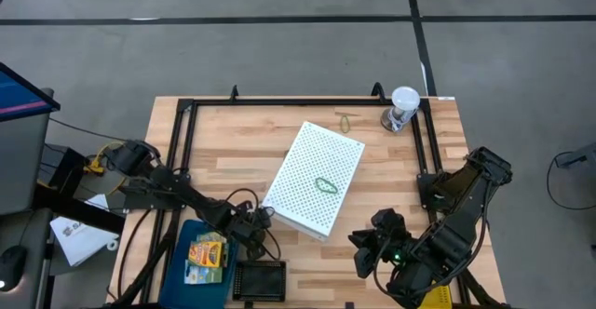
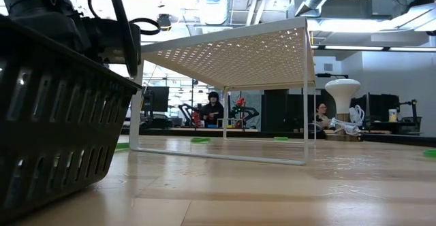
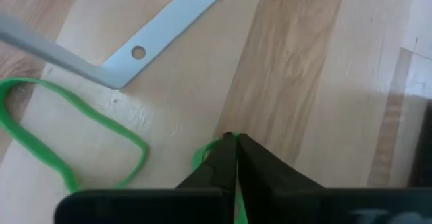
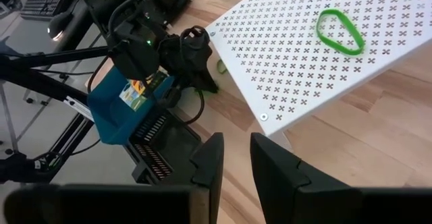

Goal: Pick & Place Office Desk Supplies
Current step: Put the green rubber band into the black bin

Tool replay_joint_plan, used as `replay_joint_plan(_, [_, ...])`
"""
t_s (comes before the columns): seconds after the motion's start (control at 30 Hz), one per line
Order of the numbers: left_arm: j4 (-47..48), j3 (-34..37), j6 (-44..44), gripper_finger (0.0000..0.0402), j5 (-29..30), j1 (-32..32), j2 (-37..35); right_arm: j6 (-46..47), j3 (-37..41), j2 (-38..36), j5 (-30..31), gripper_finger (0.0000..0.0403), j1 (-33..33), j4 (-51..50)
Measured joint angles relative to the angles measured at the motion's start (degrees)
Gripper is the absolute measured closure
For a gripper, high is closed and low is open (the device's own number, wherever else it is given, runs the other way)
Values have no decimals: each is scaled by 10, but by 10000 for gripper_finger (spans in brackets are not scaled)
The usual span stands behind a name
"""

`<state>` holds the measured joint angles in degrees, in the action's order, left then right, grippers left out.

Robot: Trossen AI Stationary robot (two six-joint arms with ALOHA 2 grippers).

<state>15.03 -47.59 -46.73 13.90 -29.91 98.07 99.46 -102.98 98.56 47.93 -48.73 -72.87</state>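
Pinched fully together, the left gripper (image 3: 233, 142) sits low on the wooden table (image 1: 391, 174), just off the near-left corner of the white perforated shelf (image 1: 315, 179). In the left wrist view its 2 dark fingers meet at the tips with a strand of a green rubber band (image 3: 200, 158) caught there, so the jaws are closed on that band. A second green rubber band (image 3: 67, 133) lies flat on the wood just beside it, near the shelf's pale metal foot (image 3: 128, 45) with its small hole.

On top of the shelf rests another green loop (image 1: 325, 185), roughly in the middle of the perforated panel. A small olive band (image 1: 345, 120) lies on the table beyond the shelf, near a clear cup with a white lid (image 1: 402, 107) at the far right corner.

At the near-left edge stands a blue bin (image 1: 177, 253) holding yellow-orange crayon boxes (image 1: 208, 256), with a black basket (image 1: 259, 279) touching its right side.

Waiting at the near right of the table, the right gripper (image 4: 233, 158) hangs above the wood, its 2 fingers a narrow gap apart and holding nothing.
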Motion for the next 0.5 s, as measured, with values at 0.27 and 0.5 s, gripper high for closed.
replay_joint_plan(0.27, [-9, 1, 27, 401, 18, -6, -68, -4, 0, 0, 10, 330, 1, 1])
replay_joint_plan(0.5, [-57, 0, 96, 401, -44, -32, -139, -5, 0, 0, 21, 330, 2, 7])
